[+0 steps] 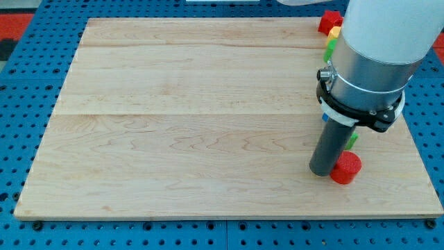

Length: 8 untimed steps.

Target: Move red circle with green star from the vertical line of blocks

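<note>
On a pale wooden board (pixel 208 125) laid over a blue pegboard (pixel 21 104), the arm's dark rod is standing near the view's lower right, my tip (pixel 323 171) pressing against the left side of the red circle (pixel 345 168), which is lying close to the board's bottom edge. There are no fingers to speak of here, nothing clenched or released; the rod is merely leaning on the block's flank. A sliver of green (pixel 353 139), likely the green star, is peeking out just above the red circle, mostly hidden behind the arm's dark rod, so whether the two blocks are touching cannot be told. Up at the view's top right, a red block (pixel 330 21), a yellow block (pixel 335 32) and a green block (pixel 331 47) are lining up along the board's right side, their shapes too covered to name. The worry from here appears to be the contact point: the tip is sitting at the circle's side rather than square behind it, so a round block could be rolling off the rod and slipping away alone. The green piece, being mostly hidden from the camera, may be getting left behind or nudged crooked. With the bottom and right edges both near, an overlong push could be sending either block off the board.
</note>
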Motion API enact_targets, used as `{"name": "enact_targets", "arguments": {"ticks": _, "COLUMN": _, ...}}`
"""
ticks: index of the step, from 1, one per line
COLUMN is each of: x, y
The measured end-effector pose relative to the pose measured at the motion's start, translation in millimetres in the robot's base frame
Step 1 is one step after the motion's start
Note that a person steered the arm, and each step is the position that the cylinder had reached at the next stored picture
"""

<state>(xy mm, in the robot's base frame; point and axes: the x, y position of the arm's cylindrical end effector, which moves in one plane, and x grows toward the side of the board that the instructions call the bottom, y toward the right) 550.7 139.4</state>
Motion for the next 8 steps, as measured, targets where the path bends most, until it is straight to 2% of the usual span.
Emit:
{"name": "enact_targets", "arguments": {"ticks": 2, "x": 7, "y": -6}}
{"name": "enact_targets", "arguments": {"ticks": 3, "x": 47, "y": -21}}
{"name": "enact_targets", "arguments": {"ticks": 4, "x": 67, "y": 0}}
{"name": "enact_targets", "arguments": {"ticks": 6, "x": 44, "y": 64}}
{"name": "enact_targets", "arguments": {"ticks": 8, "x": 15, "y": 72}}
